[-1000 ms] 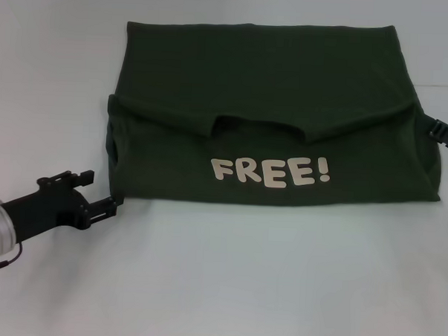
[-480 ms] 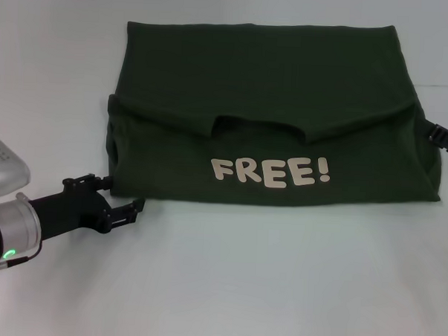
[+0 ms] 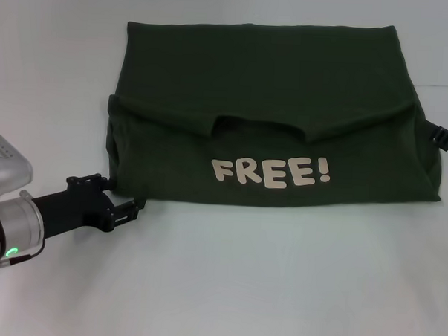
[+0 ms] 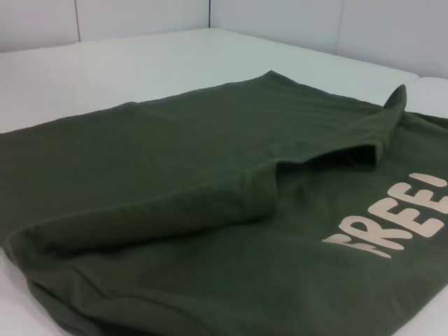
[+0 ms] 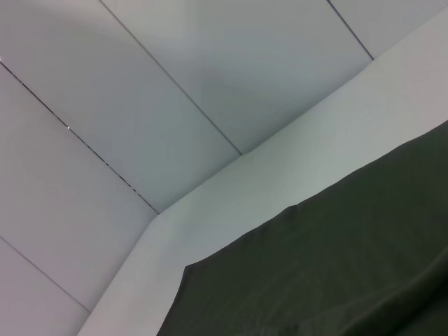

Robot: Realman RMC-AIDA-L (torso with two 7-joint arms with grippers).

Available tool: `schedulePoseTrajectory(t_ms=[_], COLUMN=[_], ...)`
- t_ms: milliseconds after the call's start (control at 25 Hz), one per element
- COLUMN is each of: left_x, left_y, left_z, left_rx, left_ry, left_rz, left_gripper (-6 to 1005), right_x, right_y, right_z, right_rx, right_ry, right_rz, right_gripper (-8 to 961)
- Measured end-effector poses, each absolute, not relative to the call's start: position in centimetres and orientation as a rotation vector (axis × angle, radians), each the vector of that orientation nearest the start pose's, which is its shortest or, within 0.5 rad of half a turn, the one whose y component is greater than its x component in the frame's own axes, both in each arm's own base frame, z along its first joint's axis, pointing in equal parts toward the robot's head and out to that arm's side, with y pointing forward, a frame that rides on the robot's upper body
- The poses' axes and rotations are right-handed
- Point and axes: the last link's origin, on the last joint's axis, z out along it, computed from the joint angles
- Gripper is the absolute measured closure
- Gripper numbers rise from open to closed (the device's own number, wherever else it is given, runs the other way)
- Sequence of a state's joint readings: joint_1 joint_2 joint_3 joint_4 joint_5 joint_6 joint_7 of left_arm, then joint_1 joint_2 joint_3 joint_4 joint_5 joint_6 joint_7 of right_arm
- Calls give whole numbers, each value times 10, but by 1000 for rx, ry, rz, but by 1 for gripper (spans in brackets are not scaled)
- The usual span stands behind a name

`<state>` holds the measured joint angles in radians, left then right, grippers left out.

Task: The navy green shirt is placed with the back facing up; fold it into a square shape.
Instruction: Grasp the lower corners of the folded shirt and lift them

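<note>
Fingers (image 3: 137, 204) of left gripper (image 3: 124, 201) widely parted, empty — just beside the near left corner of the navy green shirt (image 3: 272, 88). Shirt lies folded on the white table (image 3: 264, 281), "FREE!" lettering (image 3: 271, 171) up. Right gripper (image 3: 447, 140) at its right edge — finger state unclear.

One shirt (image 3: 264, 103), with one "FREE!" print (image 3: 271, 171). Two grippers: left (image 3: 126, 205), right (image 3: 442, 139). One table (image 3: 278, 289).

The left gripper (image 3: 126, 206) has moved in to the shirt's (image 3: 272, 88) near left corner.
</note>
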<state>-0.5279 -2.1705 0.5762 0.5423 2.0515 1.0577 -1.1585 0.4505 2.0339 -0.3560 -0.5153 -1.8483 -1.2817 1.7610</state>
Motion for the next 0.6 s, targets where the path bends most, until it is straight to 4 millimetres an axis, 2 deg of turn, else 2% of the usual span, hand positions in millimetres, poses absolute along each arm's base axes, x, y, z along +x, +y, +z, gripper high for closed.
schedulePoseTrajectory(t_ms=[40,240,600], left_x=[-312,-312,-313], left_y=[350,352,356], left_z=[-40,-39,-37], left_rx=[-2382,-2369,-2352], left_ry=[-677,-700,-717], left_rz=[-372,-372,-356], left_gripper=[262,430,787], right_x=[345,346,347], right_y=[340,340,340], right_z=[55,56,57], right_rx=[-1862,-1860,-1857], right_ry=[1386,1385,1387], right_rz=[1011,1008,1006], right_gripper=[225,225,224])
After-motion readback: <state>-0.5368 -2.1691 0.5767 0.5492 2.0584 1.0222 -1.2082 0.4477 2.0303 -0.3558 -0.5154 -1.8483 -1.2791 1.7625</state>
